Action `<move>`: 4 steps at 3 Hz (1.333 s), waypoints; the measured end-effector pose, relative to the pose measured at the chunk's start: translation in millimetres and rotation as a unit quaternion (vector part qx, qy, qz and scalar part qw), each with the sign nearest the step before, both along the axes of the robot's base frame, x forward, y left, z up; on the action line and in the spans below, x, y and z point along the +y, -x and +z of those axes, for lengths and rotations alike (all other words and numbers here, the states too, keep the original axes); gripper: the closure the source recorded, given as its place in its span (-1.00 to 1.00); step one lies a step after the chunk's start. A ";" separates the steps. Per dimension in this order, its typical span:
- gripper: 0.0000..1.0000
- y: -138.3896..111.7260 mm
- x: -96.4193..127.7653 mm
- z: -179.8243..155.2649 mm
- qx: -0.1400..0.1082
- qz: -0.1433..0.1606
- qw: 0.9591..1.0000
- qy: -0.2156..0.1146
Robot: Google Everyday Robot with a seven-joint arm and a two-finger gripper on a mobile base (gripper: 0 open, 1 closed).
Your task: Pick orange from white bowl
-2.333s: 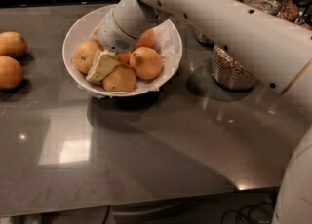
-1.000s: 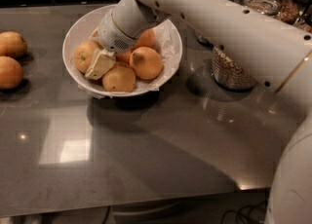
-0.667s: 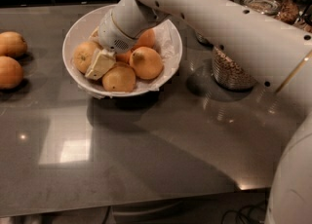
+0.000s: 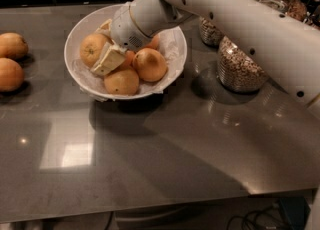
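The white bowl (image 4: 82, 81) stands on the grey table at centre left and holds several oranges on a paper liner. The orange (image 4: 91, 48), pale and yellowish, lies at the bowl's left side. My gripper (image 4: 103, 44) reaches down into the bowl from the upper right. One cream finger (image 4: 109, 59) lies across the orange's front right and the other finger (image 4: 105, 26) shows behind it, so the gripper is shut on the orange. Other oranges lie at the front (image 4: 121, 82) and right (image 4: 150, 64), with a smaller deeper-orange fruit (image 4: 131, 55) between them.
Two loose oranges (image 4: 12, 45) (image 4: 10, 74) lie at the table's left edge. Two glass cereal jars (image 4: 237, 69) (image 4: 210, 31) stand right of the bowl, under my arm. The table's front edge (image 4: 150, 209) runs along the bottom.
The gripper and the pale orange between its fingers have shifted slightly upward in the bowl. The other fruit has not moved.
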State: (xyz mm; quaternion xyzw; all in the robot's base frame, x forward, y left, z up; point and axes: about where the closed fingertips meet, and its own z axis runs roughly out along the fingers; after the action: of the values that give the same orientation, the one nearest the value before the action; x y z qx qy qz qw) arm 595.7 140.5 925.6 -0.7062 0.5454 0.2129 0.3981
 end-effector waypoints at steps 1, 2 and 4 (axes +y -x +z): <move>1.00 6.5 -25.7 30.4 -0.032 -0.021 0.999 -0.037; 1.00 11.7 -57.3 56.3 -0.058 -0.047 0.996 -0.050; 1.00 20.0 -118.1 88.4 -0.074 -0.089 0.993 -0.001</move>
State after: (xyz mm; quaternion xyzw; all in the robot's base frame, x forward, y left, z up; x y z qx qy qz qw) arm 575.7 22.5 1013.9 -0.6680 0.5748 0.1241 0.4560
